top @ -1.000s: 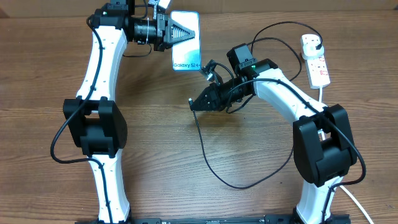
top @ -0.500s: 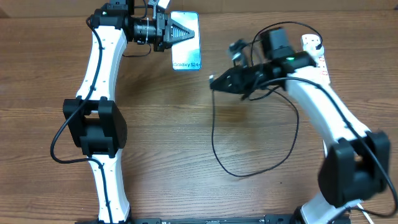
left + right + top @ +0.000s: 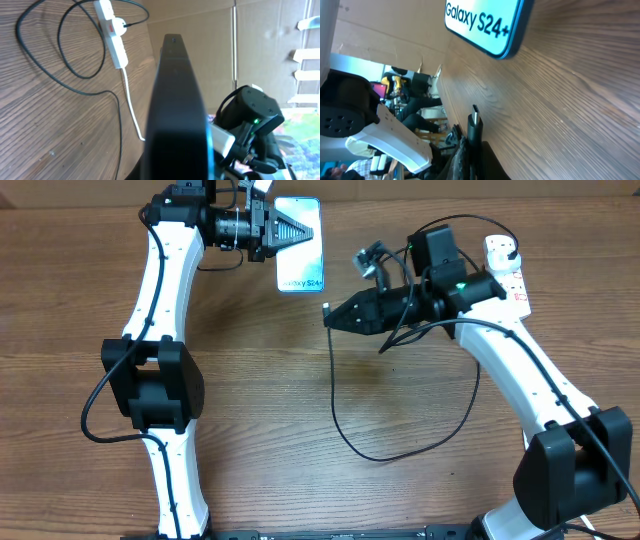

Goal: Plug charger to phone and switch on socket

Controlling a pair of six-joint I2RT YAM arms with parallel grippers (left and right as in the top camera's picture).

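Right gripper [image 3: 331, 316] now farther left, clenching charger [image 3: 476, 125] tip; I see phone [image 3: 300, 265] near end up-left, left gripper [image 3: 308, 232] clamping it.

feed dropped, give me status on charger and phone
Left gripper over the phone, grip unclear. Right gripper shut on the charger tip, short of phone. Nothing between them.

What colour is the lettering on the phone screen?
Dark navy, on the phone's pale screen; the right wrist view shows it best.

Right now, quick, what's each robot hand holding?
The left gripper is closed on the phone.
The right gripper is closed on the charger, near its tip.
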